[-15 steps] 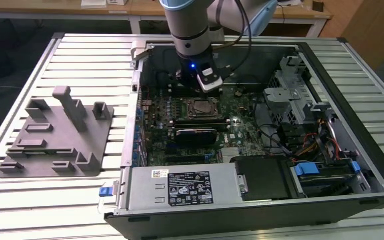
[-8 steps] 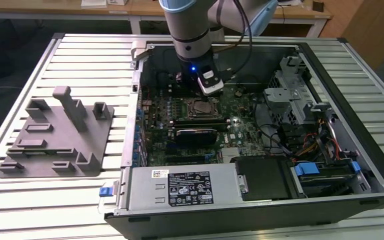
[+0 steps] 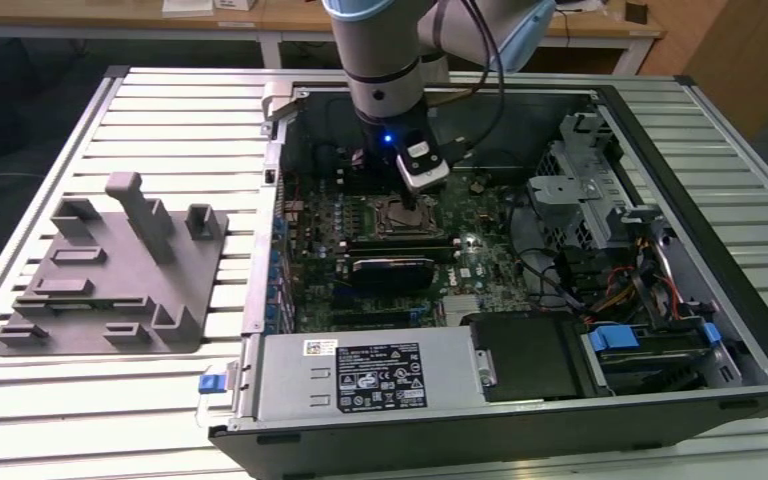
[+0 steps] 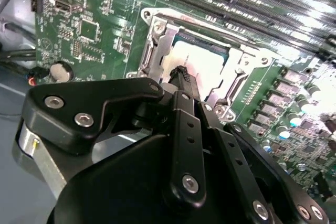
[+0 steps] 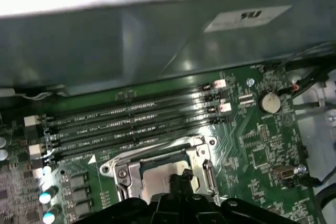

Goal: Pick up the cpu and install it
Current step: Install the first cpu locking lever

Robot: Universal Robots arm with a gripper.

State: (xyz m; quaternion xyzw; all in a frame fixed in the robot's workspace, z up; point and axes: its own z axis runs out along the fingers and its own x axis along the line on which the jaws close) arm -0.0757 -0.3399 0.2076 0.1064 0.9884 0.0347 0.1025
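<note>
Your pincer [image 4: 182, 73] stands over the socket [image 4: 152, 35] in the middle of the motherboard [image 4: 94, 30], its black fingers [image 4: 185, 85] drawn together into one narrow tip that comes down on the cpu [image 4: 197, 61]. In the second wrist view the tip meets the pale silver-grey top of the chip near its edge; whether the tip is pinching that edge or only resting against it, you cannot tell from here. The fingers read as pressed together, with no gap showing between them.

The cpu lies directly below the pincer, flat inside the metal frame of the socket, and appears seated or nearly so. Beyond the pincer's tip in the first wrist view run the long memory slots [image 5: 131, 124], and past them the grey wall of the case [image 5: 157, 40]. In the exterior view the arm [image 3: 384, 50] comes straight down into the open case [image 3: 758, 330], with the grey fixture plate [image 3: 77, 300] well apart from the pincer, out on the slatted table [image 3: 37, 410] toward the exterior view's left.

Treat the chip as light, stiff and thin, with a smooth metal lid that will likely slip under a loose grip. It is fragile where it counts: the contacts beneath and the socket under them should tolerate no tilt or sideways drag. Take it by two opposite edges, never by the underside, and keep it level.
</note>
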